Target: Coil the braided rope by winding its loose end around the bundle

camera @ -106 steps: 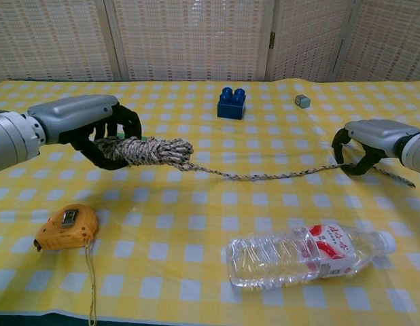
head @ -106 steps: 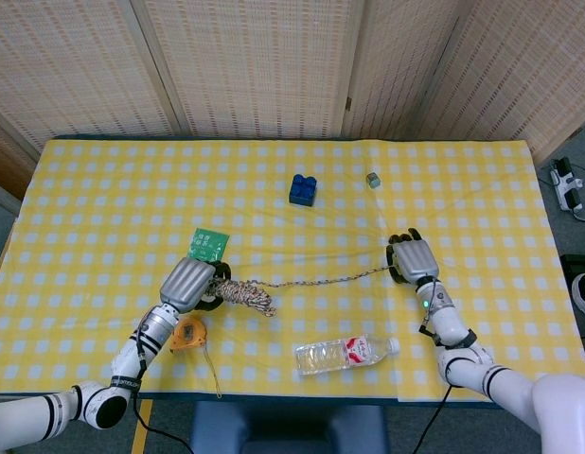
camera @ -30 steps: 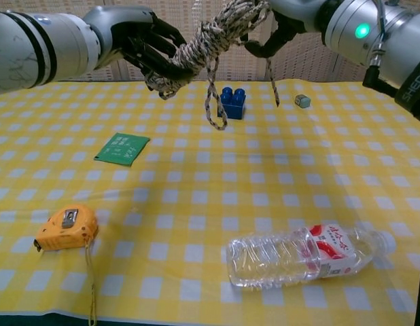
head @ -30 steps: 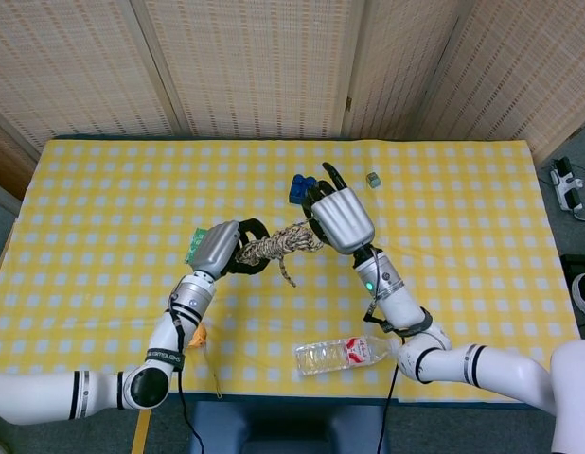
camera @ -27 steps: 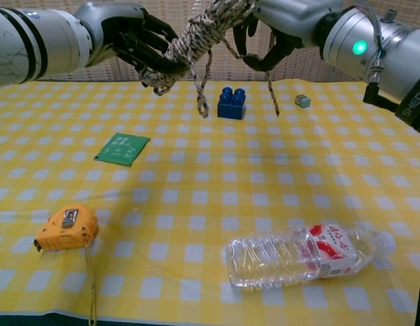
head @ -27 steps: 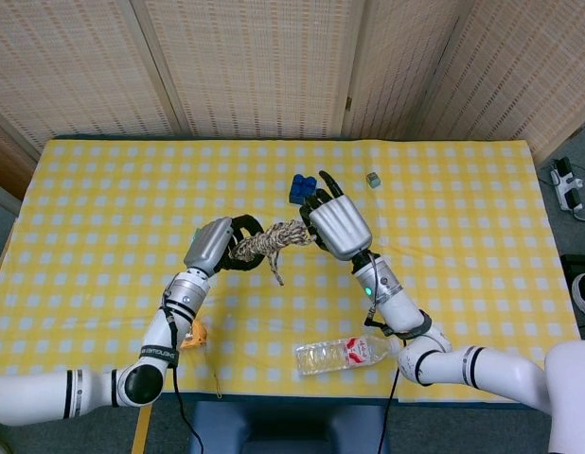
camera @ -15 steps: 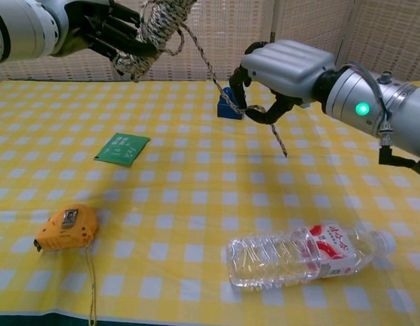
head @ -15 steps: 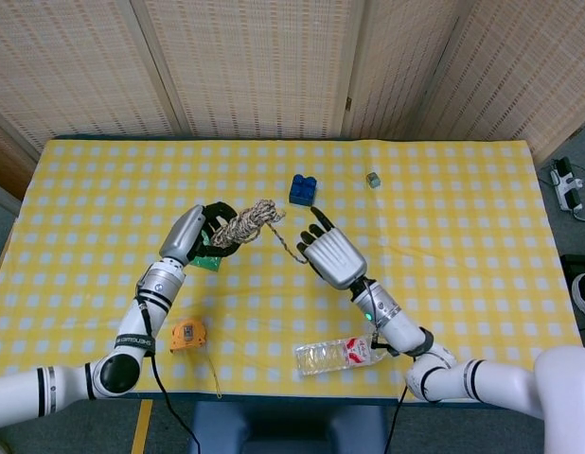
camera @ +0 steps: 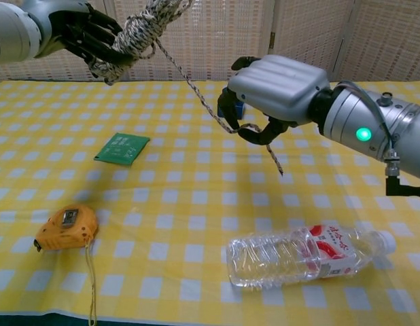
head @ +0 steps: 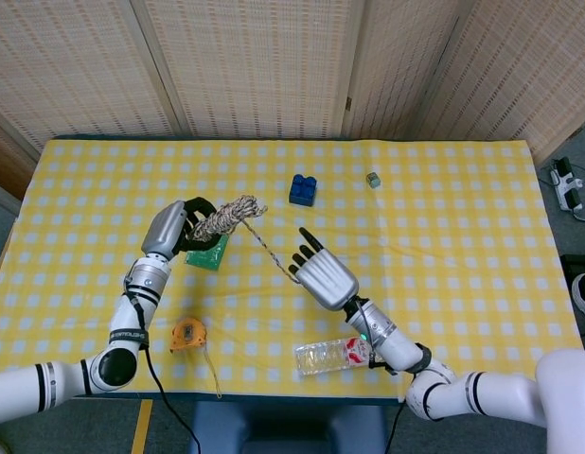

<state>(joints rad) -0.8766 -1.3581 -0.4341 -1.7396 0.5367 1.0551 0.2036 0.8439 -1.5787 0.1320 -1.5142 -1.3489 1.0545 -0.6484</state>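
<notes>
On the yellow checked table (camera: 196, 224), at the near left, lies an orange tape measure (camera: 66, 227), with a green card (camera: 122, 149) behind it. High above both, the left hand (camera: 94, 34) grips the rope bundle (camera: 138, 27), its dark fingers (camera: 105, 42) wrapped around the bundle's lower left end. The bundle is held clear of the table, its long axis tilted, rising toward the upper right. From its top the loose end (camera: 196, 95) runs taut, slanting down to the right, to the right hand (camera: 274, 92), which holds it under curled fingers in mid-air; a short tail hangs below. A blue block (head: 303, 189) sits on the table behind that hand, partly hidden in the chest view. Further right stands a small grey cube (head: 373, 179). A plastic bottle (camera: 302, 255) lies on its side at the near right.
</notes>
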